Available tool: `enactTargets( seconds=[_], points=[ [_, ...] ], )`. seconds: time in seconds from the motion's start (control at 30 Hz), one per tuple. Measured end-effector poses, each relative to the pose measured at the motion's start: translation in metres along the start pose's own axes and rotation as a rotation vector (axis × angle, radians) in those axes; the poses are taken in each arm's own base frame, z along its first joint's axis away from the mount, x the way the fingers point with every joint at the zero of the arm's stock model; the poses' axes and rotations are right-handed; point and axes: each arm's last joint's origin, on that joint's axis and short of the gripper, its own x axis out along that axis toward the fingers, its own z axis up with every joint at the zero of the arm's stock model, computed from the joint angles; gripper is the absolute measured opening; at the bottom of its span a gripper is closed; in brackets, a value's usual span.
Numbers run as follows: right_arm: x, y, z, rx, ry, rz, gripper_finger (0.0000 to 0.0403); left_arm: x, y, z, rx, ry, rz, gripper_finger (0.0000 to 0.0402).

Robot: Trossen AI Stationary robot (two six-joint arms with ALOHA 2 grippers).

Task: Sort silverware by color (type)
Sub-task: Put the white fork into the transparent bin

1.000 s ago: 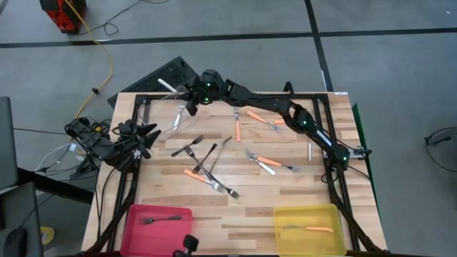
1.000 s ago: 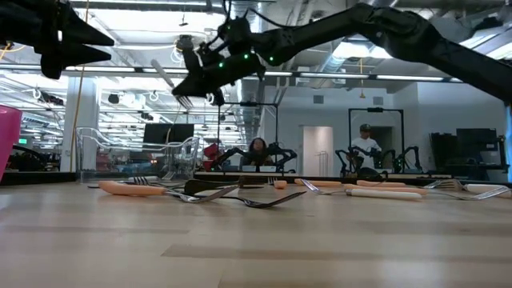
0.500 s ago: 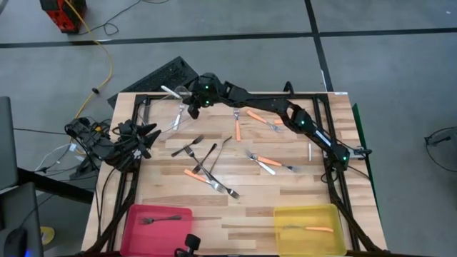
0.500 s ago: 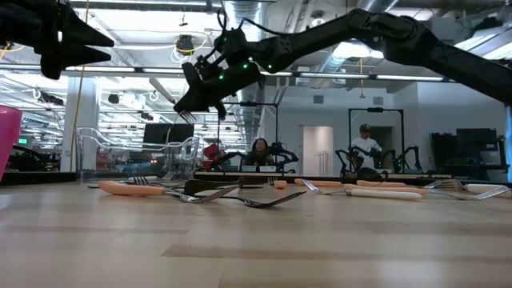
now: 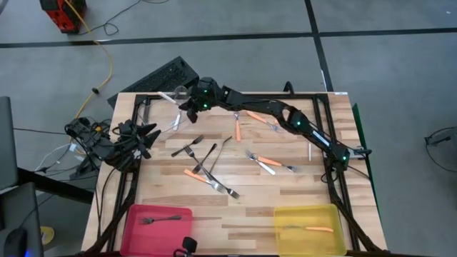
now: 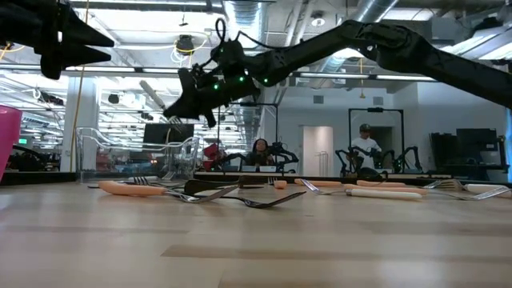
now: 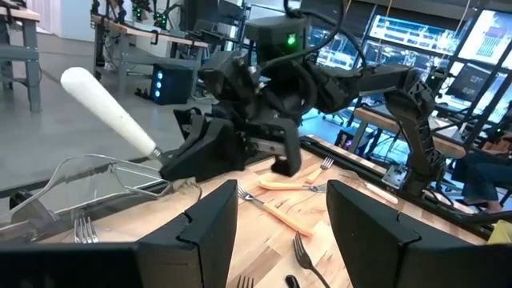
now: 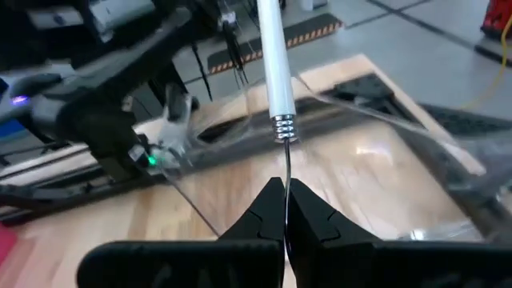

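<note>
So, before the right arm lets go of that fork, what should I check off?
1. Right gripper shut on the white-handled fork: ok.
2. Fork above the clear bin at the table's far left corner: ok in the high view.
3. Fork's head low enough inside the bin: cannot tell.
4. Left gripper open at the table's left edge, apart from the right arm: ok.
5. Pink bin holds only a dark fork, yellow bin only an orange-handled one: ok.
</note>
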Motion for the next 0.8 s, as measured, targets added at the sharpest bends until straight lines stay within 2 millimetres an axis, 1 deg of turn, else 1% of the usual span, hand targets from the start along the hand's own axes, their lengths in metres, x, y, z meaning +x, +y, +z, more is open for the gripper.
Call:
enactTargets(
  seconds=[0.13,0.2,0.37,0.6,0.8],
  points=[
    [0.003,-0.006,-0.010,0.022,0.039,-0.012,0.0021,0.000,0.000,0.000,0.000,0.000,0.000,0.0178],
    [0.007,-0.008,-0.013,0.021,0.015,-0.005,0.0021,0.000,0.000,0.000,0.000,0.000,0.000,0.0178],
    [0.014,-0.012,-0.026,0.052,0.036,-0.005,0.0021,0.000,0.000,0.000,0.000,0.000,0.001,0.0178],
    [0.014,-0.013,-0.026,0.057,0.038,-0.009,0.0035,0.000,0.000,0.000,0.001,-0.001,0.001,0.0178],
    [0.014,-0.013,-0.026,0.065,0.038,-0.011,0.0036,0.000,0.000,0.000,0.000,-0.001,0.001,0.0178]
  ],
)
